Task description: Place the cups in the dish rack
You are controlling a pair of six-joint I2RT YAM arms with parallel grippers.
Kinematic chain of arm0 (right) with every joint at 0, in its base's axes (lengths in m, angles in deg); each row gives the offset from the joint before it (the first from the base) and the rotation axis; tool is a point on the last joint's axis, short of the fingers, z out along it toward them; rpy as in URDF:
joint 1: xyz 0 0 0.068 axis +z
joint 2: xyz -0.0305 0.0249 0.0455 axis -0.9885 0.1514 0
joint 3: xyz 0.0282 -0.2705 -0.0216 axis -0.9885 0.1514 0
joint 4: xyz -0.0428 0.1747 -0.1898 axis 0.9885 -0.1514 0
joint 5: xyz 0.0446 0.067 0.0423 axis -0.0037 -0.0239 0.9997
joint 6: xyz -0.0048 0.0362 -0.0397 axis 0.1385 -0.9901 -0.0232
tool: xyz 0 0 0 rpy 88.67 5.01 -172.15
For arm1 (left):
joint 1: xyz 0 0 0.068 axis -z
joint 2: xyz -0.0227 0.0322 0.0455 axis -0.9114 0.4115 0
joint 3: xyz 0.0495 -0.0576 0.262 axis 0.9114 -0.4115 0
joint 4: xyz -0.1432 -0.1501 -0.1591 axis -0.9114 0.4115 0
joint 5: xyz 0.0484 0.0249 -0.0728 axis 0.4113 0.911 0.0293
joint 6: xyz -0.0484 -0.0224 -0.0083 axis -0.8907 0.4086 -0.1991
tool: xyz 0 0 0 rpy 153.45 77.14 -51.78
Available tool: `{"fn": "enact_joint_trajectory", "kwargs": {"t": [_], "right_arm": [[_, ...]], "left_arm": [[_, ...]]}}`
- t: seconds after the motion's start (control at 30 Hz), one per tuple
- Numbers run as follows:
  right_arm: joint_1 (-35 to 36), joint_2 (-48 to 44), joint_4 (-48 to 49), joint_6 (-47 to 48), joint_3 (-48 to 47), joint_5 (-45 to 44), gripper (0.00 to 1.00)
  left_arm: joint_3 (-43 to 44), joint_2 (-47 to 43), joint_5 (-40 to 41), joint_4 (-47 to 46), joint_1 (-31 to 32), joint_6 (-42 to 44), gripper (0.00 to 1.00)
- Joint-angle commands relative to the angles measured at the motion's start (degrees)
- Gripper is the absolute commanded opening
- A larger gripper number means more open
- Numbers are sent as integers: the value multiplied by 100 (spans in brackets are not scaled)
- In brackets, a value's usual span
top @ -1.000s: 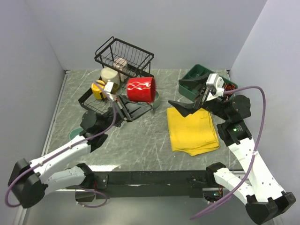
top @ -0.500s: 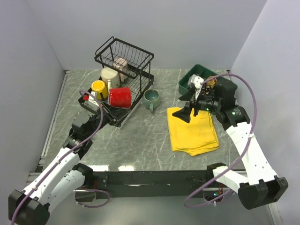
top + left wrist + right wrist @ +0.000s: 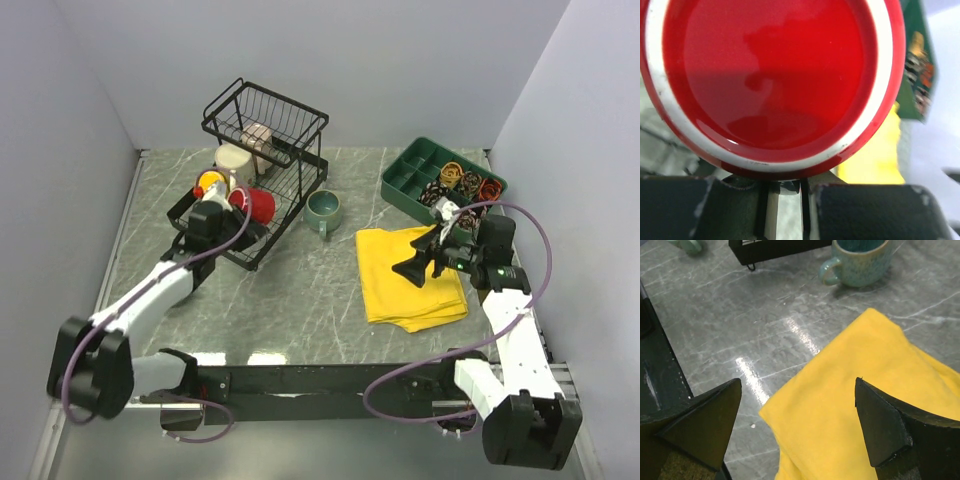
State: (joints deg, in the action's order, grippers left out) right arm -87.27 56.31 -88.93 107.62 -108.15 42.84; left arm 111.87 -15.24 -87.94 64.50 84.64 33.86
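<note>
Left hand (image 3: 230,202) clamps the red mug (image 3: 259,205) at the dish rack (image 3: 300,116), yellow mug (image 3: 209,182) just beside.

The top camera sits high behind the arm bases (image 3: 320,382), which lie at the bottom of its frame, and looks down and forward over the whole table (image 3: 300,300). The left wrist camera is almost against a red mug (image 3: 775,75) that fills its frame, with a yellow cloth (image 3: 875,160) at its right edge. The right wrist camera looks down at that cloth from close by, with a teal mug (image 3: 857,260) at its upper edge. All three views share the cloth.
</note>
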Motion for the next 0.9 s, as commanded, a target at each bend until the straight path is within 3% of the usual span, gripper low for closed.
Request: {"fn": "enact_joint_trajectory", "kwargs": {"t": [0.0,0.3,0.87], "right_arm": [[-166,-397,355,79,-67,298,100],[-387,-512,381,35,-40,448,100],[-431,-407,267,140,-84,457,100]], "left_arm": [[854,596,801,-512,-22,737,1],[1716,2133,1532,-573,-31,571,1],[3043,3735,1778,-371,40,422,4]]}}
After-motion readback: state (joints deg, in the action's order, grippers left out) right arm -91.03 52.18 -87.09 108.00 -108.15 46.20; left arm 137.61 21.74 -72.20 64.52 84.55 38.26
